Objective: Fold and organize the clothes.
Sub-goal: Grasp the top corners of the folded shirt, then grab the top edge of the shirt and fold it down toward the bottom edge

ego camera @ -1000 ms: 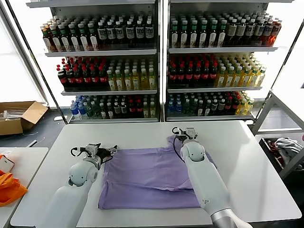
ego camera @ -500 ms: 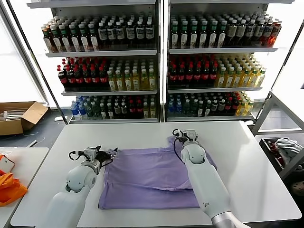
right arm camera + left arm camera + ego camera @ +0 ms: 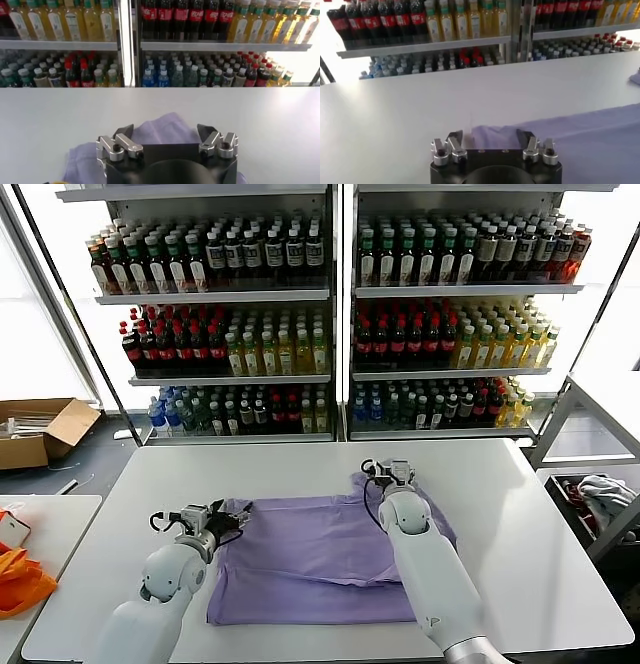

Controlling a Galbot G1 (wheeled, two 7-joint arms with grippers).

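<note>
A lavender T-shirt [image 3: 320, 559] of soft, matte cloth lies spread flat on a smooth white tabletop [image 3: 520, 554], its near hem straight, faint creases across the middle, plain side up. At its left edge the left tool [image 3: 232, 515] sits low with its dark fingers spread apart on either side of the cloth's corner, gripping nothing; the left wrist view shows the corner [image 3: 492, 136] lying between the open fingers. The white, rounded right arm lies across the right half of the shirt and hides part of it. At the shirt's far right corner, where the cloth bunches into a soft rumpled lump [image 3: 165, 127], the right tool [image 3: 392, 472] hovers with fingers parted and empty. Off the left side are an orange cloth [image 3: 20, 579] and a cardboard box [image 3: 45, 429]. Farthest back stand metal shelves [image 3: 340, 294] packed with rows of bottled drinks.
</note>
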